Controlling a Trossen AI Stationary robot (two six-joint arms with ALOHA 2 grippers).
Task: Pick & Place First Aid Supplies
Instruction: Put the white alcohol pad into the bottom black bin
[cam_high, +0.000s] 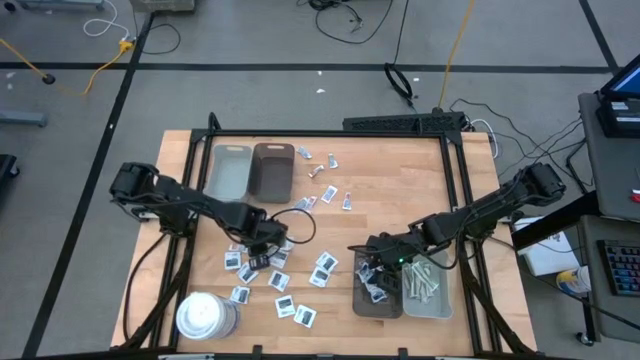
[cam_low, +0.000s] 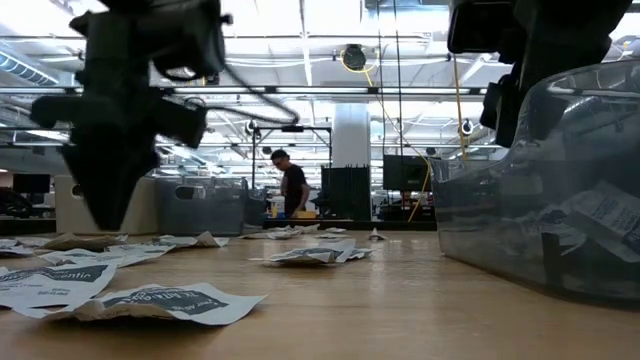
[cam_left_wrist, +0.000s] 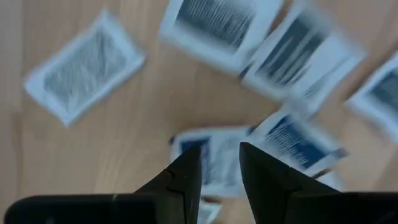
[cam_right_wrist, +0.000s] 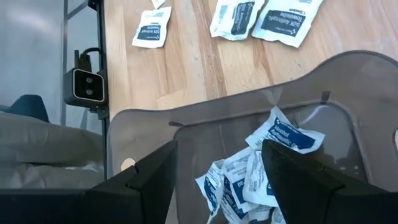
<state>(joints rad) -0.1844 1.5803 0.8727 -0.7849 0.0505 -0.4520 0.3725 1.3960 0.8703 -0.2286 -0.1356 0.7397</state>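
packets (cam_high: 285, 283) crowd left, bare wood (cam_high: 400, 190) centre

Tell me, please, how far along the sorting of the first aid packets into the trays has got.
Partly done. Several packets already lie in the dark tray, and pale wrapped strips fill the clear tray beside it. The right gripper hangs over the dark tray, jaws open and empty. The left gripper is low over the loose packets, jaws narrow. Many packets remain on the table.

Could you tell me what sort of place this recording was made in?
Probably an open robotics lab or workshop: a framed wooden table on a taped concrete floor, loose cables, and workstations behind a distant person.
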